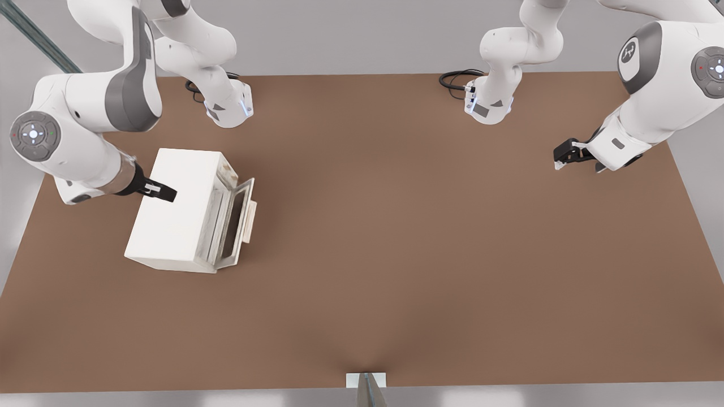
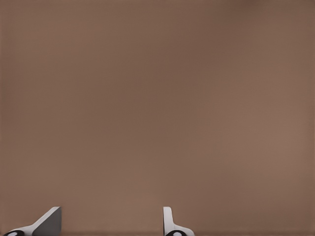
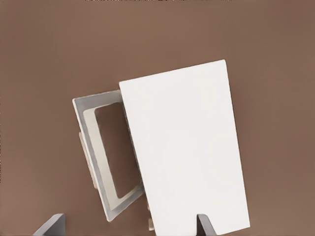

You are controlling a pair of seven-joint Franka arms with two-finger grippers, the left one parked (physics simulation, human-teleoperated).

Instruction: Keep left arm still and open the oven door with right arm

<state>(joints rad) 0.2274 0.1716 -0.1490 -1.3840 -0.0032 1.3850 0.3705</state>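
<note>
right arm's small black two-finger gripper [image 1: 165,194]: fingers spread, holding nothing, hovering over the oven's plain white top [image 1: 178,203] | cream-framed oven door with dark glass window [image 1: 236,222]: partly swung open, off past the gripper toward the front view's right, not touching

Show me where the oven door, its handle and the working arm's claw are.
oven door [image 1: 233,224]: front view, on its dark glass window.
handle [image 1: 250,221]: front view, on the pale tan bar.
claw [image 1: 167,195]: front view, at the fingertips over the oven's white top.

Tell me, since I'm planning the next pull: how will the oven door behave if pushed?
The oven door, already ajar, should swing stiffly on its hinge. Its dark window looks fragile. The hand hovers over the oven.
</note>
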